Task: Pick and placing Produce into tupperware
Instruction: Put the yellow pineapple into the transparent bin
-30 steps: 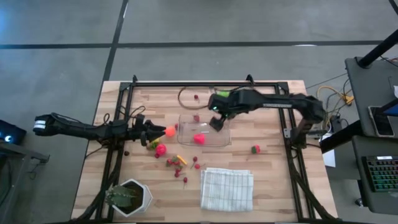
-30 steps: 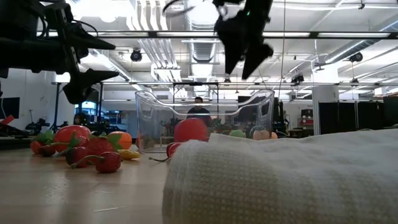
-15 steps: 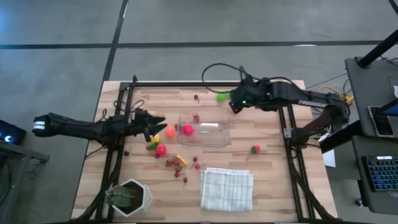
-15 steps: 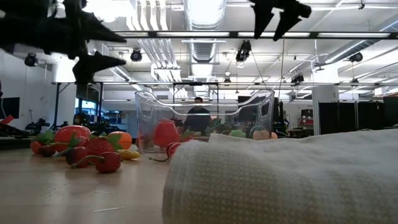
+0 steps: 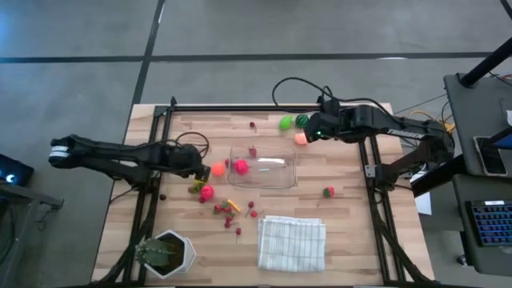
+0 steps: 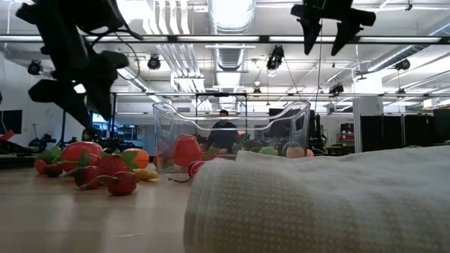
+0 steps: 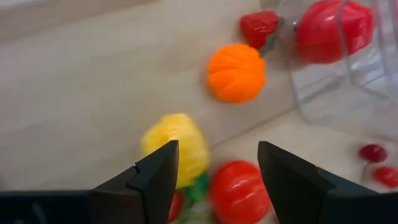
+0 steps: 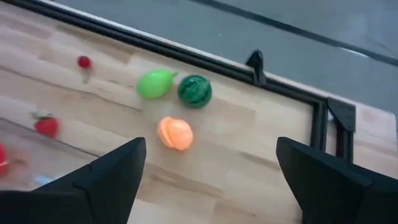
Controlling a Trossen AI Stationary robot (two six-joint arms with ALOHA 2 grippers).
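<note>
**Left claw open over the loose produce beside the tupperware**

Left gripper is being held with its jaws parted and empty at centre-left of the high view, over the yellow fruit. Just beyond, the orange fruit is lying near the tupperware, whose near wall is crowding that side; bare wood is left open elsewhere. Farther off, at upper right, the right gripper is being held wide open and empty near a peach-coloured piece, a green fruit and a striped melon ball.
</note>
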